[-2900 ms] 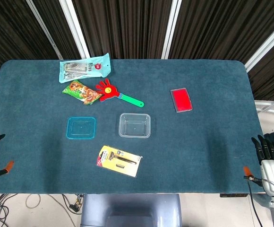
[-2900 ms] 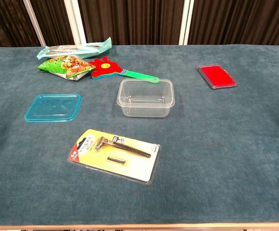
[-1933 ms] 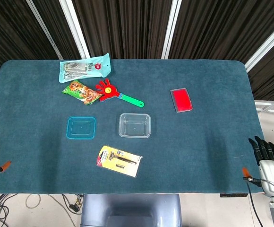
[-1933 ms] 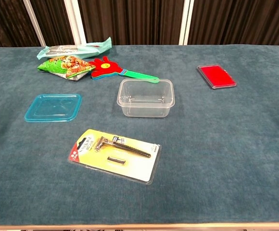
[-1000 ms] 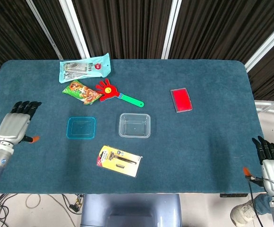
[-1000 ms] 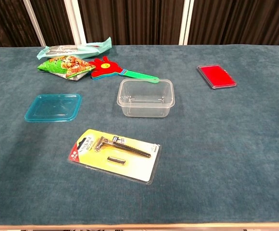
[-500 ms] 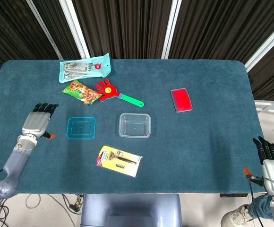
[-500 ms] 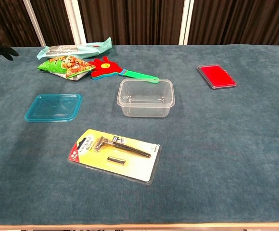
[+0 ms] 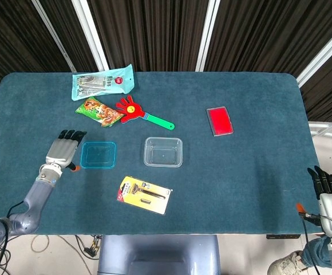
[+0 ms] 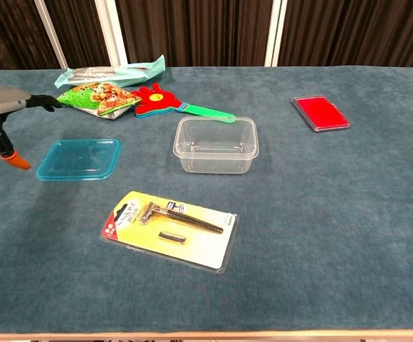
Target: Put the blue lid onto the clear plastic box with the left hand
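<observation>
On the dark teal felt table (image 9: 257, 172), the flat square translucent blue plastic lid (image 9: 98, 154) is seen lying at roughly nine o'clock of the clear rectangular plastic box (image 9: 163, 152), set apart from it with bare cloth between. The left hand (image 9: 63, 152) is held just beside the lid's nine o'clock edge, palm down, its dark fingers extended and spread with nothing gripped; whether it is touching the cloth cannot be told. The right hand (image 9: 329, 197) is parked off the table's four o'clock corner, fingers straight and nothing held. A carded razor in yellow blister packaging (image 9: 144, 195) lies at six o'clock of the box, and a red hand-shaped clapper with a green handle (image 9: 140, 113) at eleven o'clock. Trouble is most likely at the pick: the lid is thin and flat on soft felt, so it may be pushed toward the box instead of lifted if the fingers cannot be worked beneath its rim. Should the lid be carried tilted, it may be seated askew, or the light box may be nudged away.
</observation>
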